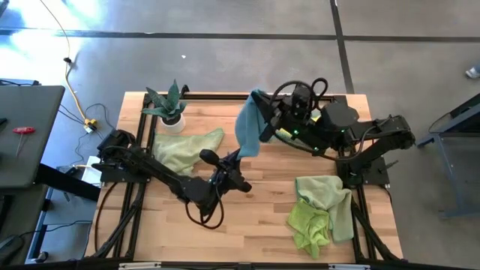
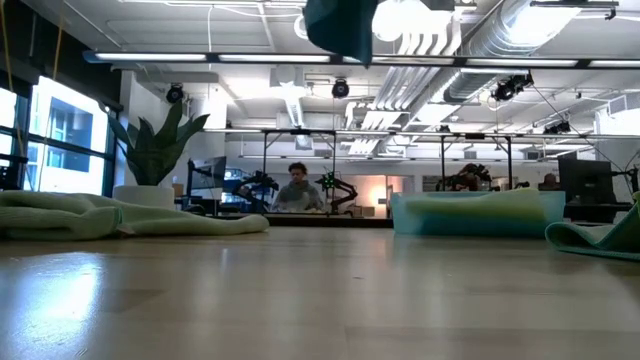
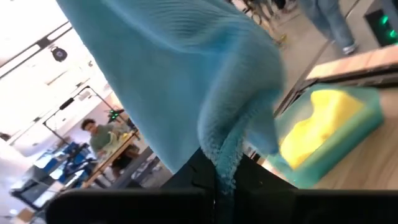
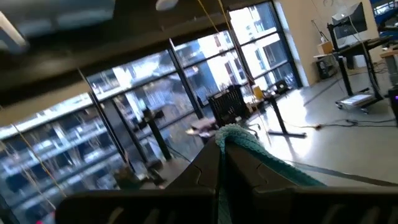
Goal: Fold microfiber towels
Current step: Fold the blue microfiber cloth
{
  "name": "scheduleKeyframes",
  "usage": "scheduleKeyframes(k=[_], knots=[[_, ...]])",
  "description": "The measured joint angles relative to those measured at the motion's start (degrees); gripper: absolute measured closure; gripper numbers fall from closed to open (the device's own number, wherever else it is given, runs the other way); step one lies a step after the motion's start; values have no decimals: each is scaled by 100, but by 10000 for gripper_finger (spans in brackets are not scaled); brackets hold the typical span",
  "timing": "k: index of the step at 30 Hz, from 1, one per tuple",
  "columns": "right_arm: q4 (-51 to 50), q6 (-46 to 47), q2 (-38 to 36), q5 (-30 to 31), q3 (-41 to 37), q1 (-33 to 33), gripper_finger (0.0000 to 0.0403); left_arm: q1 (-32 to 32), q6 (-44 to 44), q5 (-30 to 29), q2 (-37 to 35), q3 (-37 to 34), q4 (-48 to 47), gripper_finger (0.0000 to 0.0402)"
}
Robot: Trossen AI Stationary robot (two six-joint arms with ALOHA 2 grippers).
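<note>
Along the bottom right of the high view, nearest the table's front edge, a heap of lime green towels (image 1: 311, 225) lies crumpled with a mint green towel (image 1: 328, 196) draped over and beside it; how many cloths make up the heap cannot be told. At lower centre the left gripper (image 1: 238, 156) has its jaws pressed shut on the lower corner of a light blue towel (image 1: 248, 129), which hangs clear of the wooden table (image 1: 247, 225); in the left wrist view that cloth (image 3: 180, 81) fills most of the frame, its bunched hem pinched between the dark fingers (image 3: 199, 174), and behind it a yellow and mint folded stack (image 3: 326, 127) shows only in part. Left of centre a pale sage green towel (image 1: 184, 150) lies spread flat, partly covered by the left arm. Farther back, at upper centre, the right gripper (image 1: 264, 105) is closed tight on the blue towel's top corner, seen in the right wrist view as a small teal tuft (image 4: 239, 140) between its fingers. At the upper left corner stands a spiky plant in a white pot (image 1: 171, 109). From the low view only the towel's bottom tip (image 2: 340, 28) enters at the top edge, both grippers being cut off, and a seated person (image 2: 297, 188) shows in the room beyond.
</note>
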Motion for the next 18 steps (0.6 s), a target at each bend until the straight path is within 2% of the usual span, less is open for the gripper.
scheduleKeyframes(k=[7,10,13,18], knots=[[-1366,25,-131,-36,0,0,402,-41,46,219,-2,317,-93,401],[-2145,356,-279,-229,0,0,393,-57,-167,191,-2,317,-310,401],[-2903,718,-471,-478,0,-4,363,-118,-362,170,-2,317,-413,401],[-4018,1061,-790,-495,0,-4,281,-186,-907,306,-2,317,-512,401]])
